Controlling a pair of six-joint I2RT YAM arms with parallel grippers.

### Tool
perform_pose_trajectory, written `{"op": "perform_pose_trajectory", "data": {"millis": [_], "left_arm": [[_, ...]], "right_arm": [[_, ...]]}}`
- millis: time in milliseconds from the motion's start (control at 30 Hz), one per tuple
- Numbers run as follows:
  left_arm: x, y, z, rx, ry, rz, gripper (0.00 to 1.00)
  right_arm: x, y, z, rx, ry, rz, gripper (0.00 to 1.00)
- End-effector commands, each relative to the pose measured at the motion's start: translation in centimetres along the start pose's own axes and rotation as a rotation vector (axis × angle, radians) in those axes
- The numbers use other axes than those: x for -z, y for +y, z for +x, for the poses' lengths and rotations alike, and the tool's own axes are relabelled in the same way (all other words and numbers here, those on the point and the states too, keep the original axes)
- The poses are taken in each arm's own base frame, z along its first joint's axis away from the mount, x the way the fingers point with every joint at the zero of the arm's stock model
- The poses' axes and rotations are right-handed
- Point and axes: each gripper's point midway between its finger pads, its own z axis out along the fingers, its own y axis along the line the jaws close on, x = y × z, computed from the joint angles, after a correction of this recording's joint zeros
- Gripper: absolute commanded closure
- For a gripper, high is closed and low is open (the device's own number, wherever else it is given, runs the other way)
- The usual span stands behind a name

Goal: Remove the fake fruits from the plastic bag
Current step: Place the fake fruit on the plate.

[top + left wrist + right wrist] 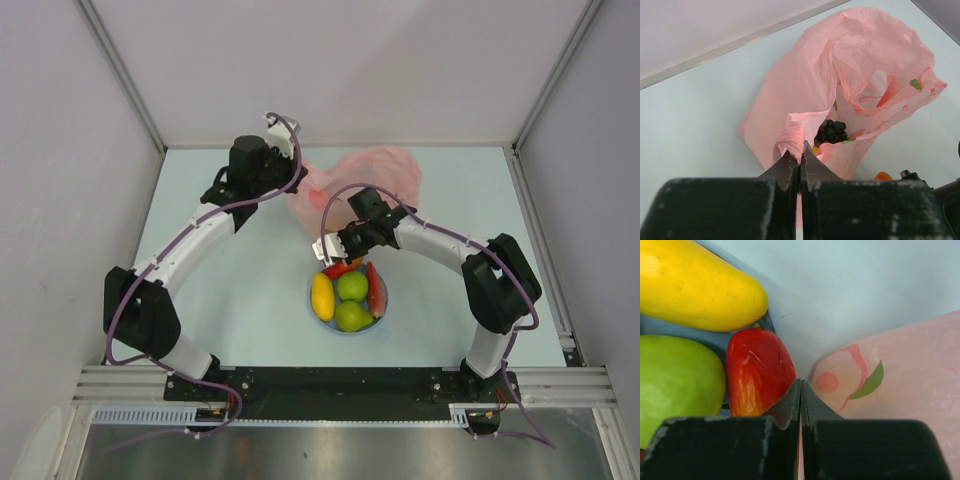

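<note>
Closest up, the left gripper (799,150) has its fingers squeezed on a bunched edge of the pink plastic bag (805,85), which lies just beyond the blue plate (325,323). A grape bunch (832,132) sits inside it, half buried in folds. The right gripper (800,385) is at the plate's far rim, fingers pressed together; can't tell if any film is caught. On the plate: yellow fruit (695,285), red fruit (757,370), and green fruit (675,385) cut off by the frame. Pale table (240,290), plain white walls (330,60).
</note>
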Motion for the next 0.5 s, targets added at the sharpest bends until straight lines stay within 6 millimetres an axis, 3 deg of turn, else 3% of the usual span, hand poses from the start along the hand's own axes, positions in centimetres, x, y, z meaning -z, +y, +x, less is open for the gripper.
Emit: {"op": "perform_pose_trajectory", "data": {"millis": [0,133,367,467], "left_arm": [[1.4,0.2,-1.2,-0.023,-0.035,-0.017,1.00],[1.6,0.2,-1.1,-0.031,-0.035,-0.020,1.00],[2.1,0.5,-1.4,-0.053,-0.048,-0.032,1.00],[2.2,0.4,-1.7,-0.060,-0.059,-0.032,1.00]], "right_arm": [[1.1,1.7,-0.9,-0.046,0.011,-0.050,1.00],[1.1,1.8,-1.0,-0.050,0.017,-0.053,1.00],[1.7,-2.2,-2.8,-0.064,-0.011,0.114,1.00],[1.8,-2.6,-3.6,-0.044,-0.018,0.128,1.00]]}}
